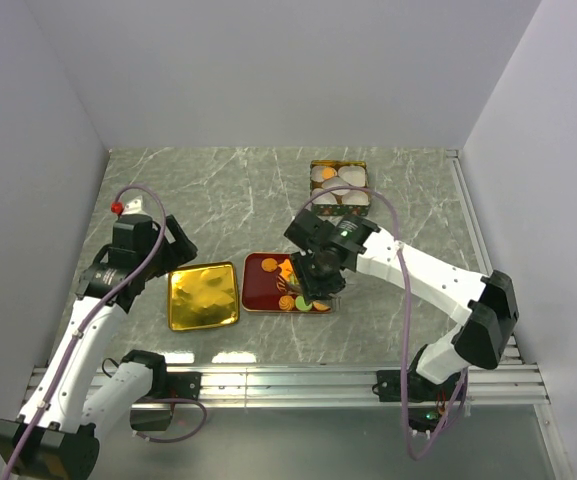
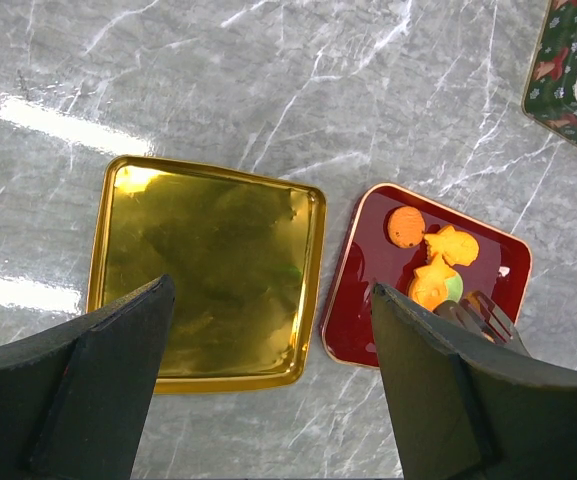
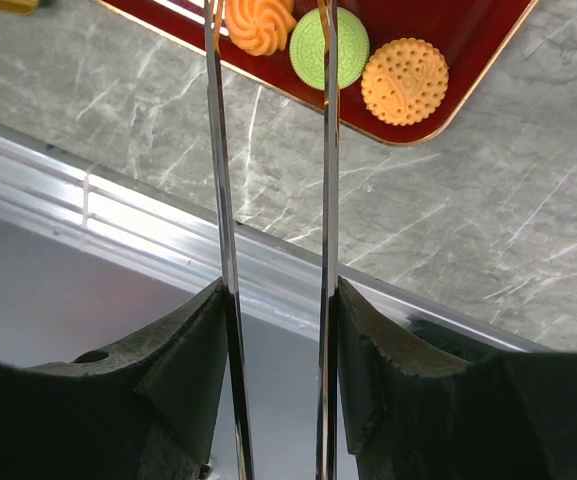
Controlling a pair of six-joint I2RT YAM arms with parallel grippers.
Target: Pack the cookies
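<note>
Hovering, from above, with the right end effector (image 1: 306,292) over the red tray (image 1: 258,268) of cookies (image 1: 293,300) for picking; idling at the left wrist, left end effector (image 2: 273,300) wide open above the gold tray (image 2: 208,240); straddling, at the right wrist, an orange swirl cookie (image 3: 260,25) with parted blades (image 3: 220,200), gripping nothing; reading no writing.

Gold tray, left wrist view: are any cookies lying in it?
No, the gold tray is bare; the cookies lie in the red tray beside it.
</note>
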